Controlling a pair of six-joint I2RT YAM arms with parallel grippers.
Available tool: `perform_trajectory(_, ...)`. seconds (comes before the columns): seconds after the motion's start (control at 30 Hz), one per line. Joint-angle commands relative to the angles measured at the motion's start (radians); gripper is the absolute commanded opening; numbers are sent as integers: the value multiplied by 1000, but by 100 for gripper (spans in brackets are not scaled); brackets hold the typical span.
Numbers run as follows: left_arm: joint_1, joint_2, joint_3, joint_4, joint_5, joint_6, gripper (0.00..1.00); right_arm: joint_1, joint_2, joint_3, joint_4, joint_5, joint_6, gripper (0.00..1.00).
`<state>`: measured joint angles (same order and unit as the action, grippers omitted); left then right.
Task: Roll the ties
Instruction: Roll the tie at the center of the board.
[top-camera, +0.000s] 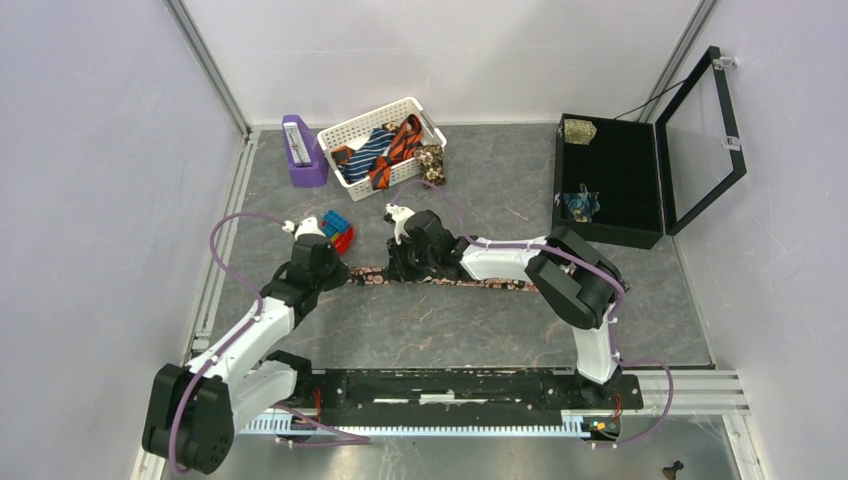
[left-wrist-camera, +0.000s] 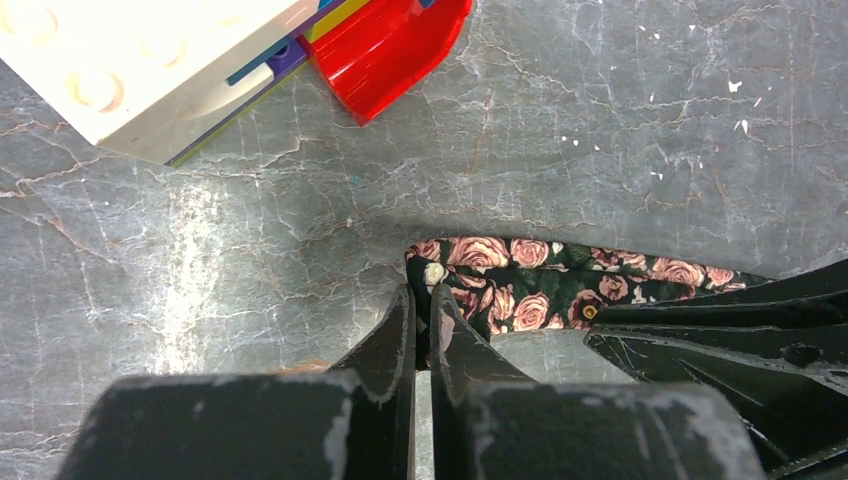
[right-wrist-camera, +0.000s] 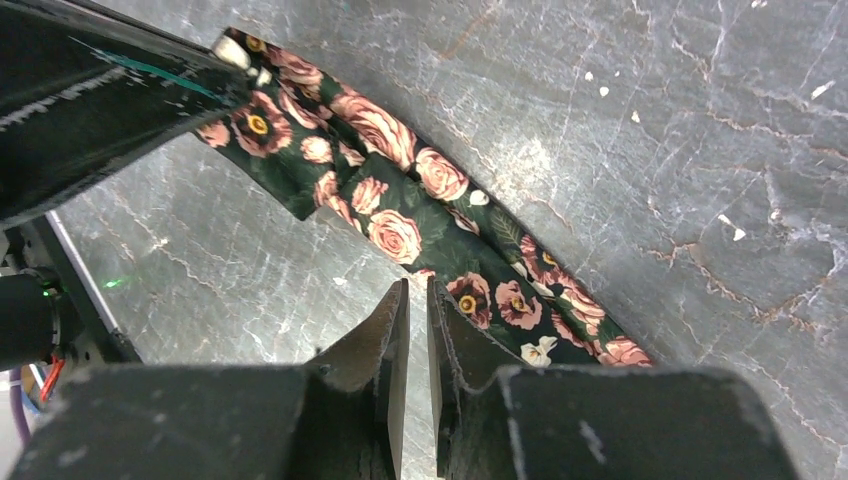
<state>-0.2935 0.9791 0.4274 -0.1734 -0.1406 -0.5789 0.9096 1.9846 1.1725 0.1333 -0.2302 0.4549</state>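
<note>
Currently, top view, left to right: purple upright plastic box (top-camera: 302, 150) at 11 o'clock of the grey marble-look table (top-camera: 420, 335). Just beside it at its 3 o'clock is the white slotted plastic basket (top-camera: 340, 132). It holds a navy-white striped tie (top-camera: 366, 152) and an orange-black striped tie (top-camera: 402, 140), with a tan floral tie (top-camera: 431, 161) hanging over its right rim.

Stack of red, blue and white toy blocks (top-camera: 337, 230) at 6 o'clock of the basket, near the left arm's wrist.

Left gripper (left-wrist-camera: 422, 300): clenched, jaws together on the left end of the dark necktie with pink-cream rose print (left-wrist-camera: 520, 290). That tie lies flat across mid-table, running 9 to 3 o'clock, and its right part passes under the right arm.

Right gripper (right-wrist-camera: 418, 290): near the left gripper, at its 3 o'clock. Only a thin slit between the jaws, tips at the near edge of the rose tie. Can't tell whether fabric is pinched. Right wrist view shows the tie doubled over on itself just ahead of the tips.

Black compartment case with open hinged lid (top-camera: 625, 170) at 2 o'clock. It holds an olive-gold rolled tie (top-camera: 578, 130) in a far-left cell and a teal rolled tie (top-camera: 580, 205) in a near-left cell.
</note>
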Motion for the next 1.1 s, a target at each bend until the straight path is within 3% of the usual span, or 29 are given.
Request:
perform_trajectory(0.0, -17, -5, 52, 24, -28, 32, 2, 3, -52, 29, 5, -11, -14, 18)
perform_trajectory(0.4, -107, 46, 121, -29, -121, 63, 2, 3, 74, 157, 74, -130, 72, 17)
perform_trajectory(1.07, -117, 90, 125, -7, -201, 68, 2, 8, 252, 328, 150, -195, 166, 16)
